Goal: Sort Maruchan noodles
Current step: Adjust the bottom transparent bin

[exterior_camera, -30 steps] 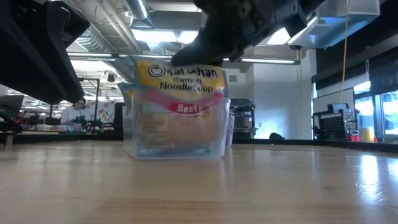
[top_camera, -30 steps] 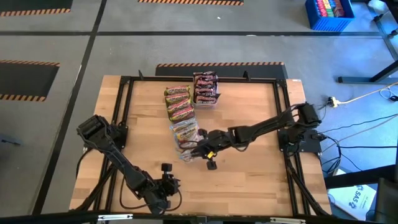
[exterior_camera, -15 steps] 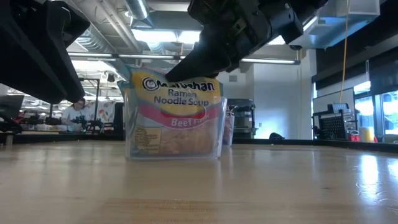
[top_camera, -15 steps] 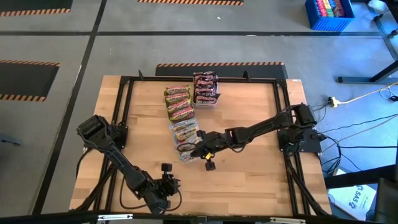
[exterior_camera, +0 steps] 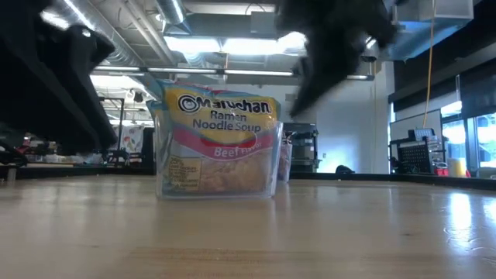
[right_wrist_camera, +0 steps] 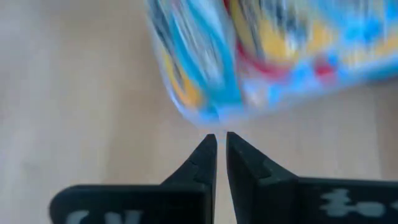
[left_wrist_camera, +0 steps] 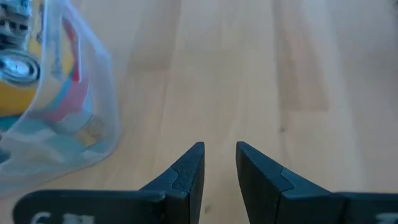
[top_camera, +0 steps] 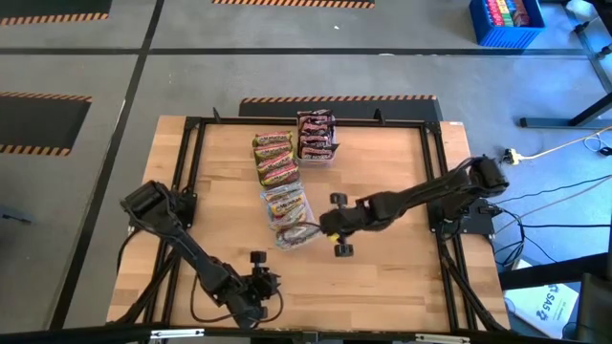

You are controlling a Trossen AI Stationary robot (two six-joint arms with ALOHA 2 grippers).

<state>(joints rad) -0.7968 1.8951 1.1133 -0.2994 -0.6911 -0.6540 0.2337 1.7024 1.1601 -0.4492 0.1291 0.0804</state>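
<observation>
The Maruchan noodles stand sorted in clear trays: dark brown-red packets [top_camera: 316,135] at the far side, green-and-orange ones [top_camera: 274,158] beside them, yellow-pink ones [top_camera: 286,204] nearest. The frontmost yellow-pink packet [exterior_camera: 224,122] stands on edge inside its tray [exterior_camera: 174,182]. My right gripper [top_camera: 317,230] [right_wrist_camera: 221,142] hovers just right of that tray, shut and holding nothing. My left gripper [top_camera: 271,282] [left_wrist_camera: 219,155] is low over the wood near the table's near edge, slightly open, with nothing between its fingers; the tray [left_wrist_camera: 99,134] lies off to one side of it.
A black frame [top_camera: 435,153] borders the wooden tabletop. Bare wood [top_camera: 382,277] spreads to the right of the trays and toward the near edge. A blue crate [top_camera: 507,21] stands on the floor beyond the table.
My right gripper has left the top of the front yellow-pink packet and drawn back toward the table's right edge, tipping steeper. The packet, held raised and tilted before, now stands settled in its tray.
</observation>
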